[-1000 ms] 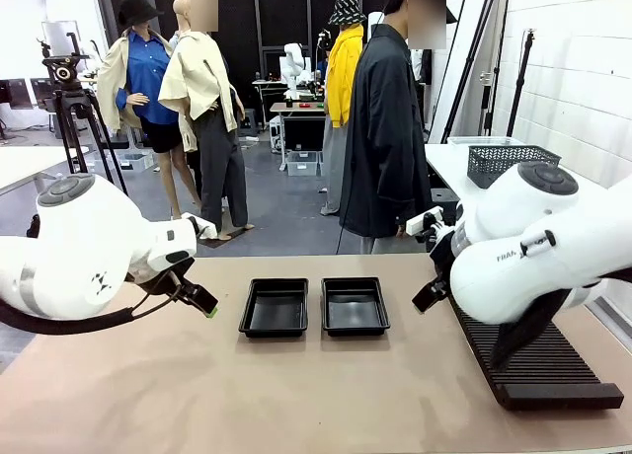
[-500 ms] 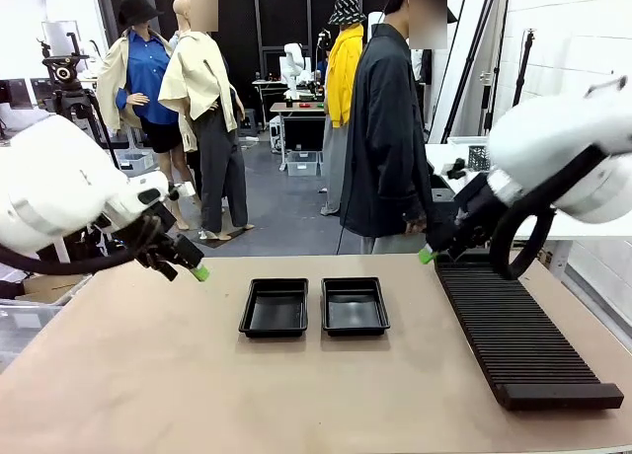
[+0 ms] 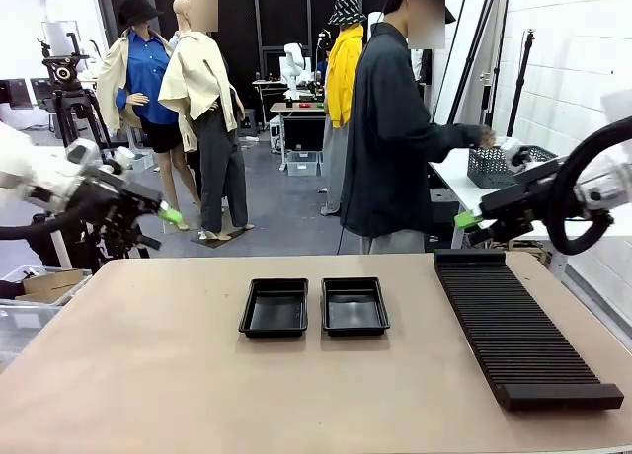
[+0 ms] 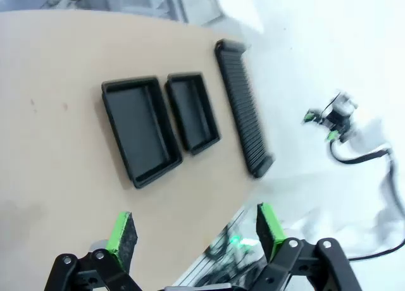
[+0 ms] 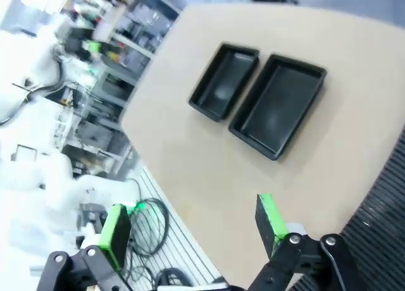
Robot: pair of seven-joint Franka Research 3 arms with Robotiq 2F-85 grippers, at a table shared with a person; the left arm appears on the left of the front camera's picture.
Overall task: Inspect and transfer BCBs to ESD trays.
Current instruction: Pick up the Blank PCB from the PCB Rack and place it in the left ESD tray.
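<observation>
The left gripper [image 4: 197,228] and the right gripper [image 5: 192,224] hang with jaws apart, both empty. The person's hand [image 3: 486,138] reaches at the far right, near the right gripper, so a sudden swing there may hit it.

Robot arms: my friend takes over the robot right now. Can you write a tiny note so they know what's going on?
Left tool: open, holding nothing, raised off the left side of the table.
Right tool: open, holding nothing, raised near the far end of the slotted rack.
ESD trays: two, side by side mid-table, both empty.
Person: turned toward a side table, hand at a mesh basket.
Done: no BCBs in the trays yet.
Left: inspect and transfer all of them.
</observation>
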